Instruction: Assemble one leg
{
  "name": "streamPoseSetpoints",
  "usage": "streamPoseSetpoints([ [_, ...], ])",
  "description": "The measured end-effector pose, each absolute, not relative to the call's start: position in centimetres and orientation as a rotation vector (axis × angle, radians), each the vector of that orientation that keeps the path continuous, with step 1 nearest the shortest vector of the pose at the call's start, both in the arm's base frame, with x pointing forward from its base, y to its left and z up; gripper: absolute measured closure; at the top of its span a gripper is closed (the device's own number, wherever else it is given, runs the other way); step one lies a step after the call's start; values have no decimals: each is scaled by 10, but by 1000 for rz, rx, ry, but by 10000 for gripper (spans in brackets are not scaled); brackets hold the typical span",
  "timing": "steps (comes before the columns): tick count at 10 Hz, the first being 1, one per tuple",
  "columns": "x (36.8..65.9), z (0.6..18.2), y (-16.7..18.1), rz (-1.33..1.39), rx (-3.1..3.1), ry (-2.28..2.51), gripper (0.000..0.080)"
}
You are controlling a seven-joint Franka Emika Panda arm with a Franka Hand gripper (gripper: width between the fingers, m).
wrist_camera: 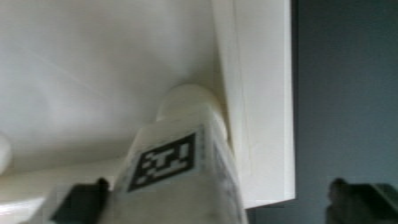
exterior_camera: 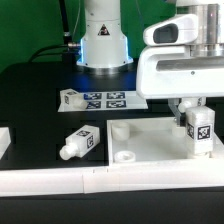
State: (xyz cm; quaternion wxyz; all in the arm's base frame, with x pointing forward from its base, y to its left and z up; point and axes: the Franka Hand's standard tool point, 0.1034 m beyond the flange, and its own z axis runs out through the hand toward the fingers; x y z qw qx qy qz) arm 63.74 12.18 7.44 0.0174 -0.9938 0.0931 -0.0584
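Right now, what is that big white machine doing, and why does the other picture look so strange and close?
It is a robot arm. At its end is a pincer with two fingers, open around a small white leg marked with a black-and-white tag. The leg stands upright on a corner of the flat white panel. One picture comes from a camera off the arm that sees the whole table. The strange close one comes from a camera on the robot's wrist, looking down along the leg. On the black table, another leg lies on its side, and one more rests by the marker board.
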Motion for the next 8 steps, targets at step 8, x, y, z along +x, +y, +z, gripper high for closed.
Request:
streamPoseSetpoints([
  [8, 633, 71, 122, -47, -2644, 1554, 509],
])
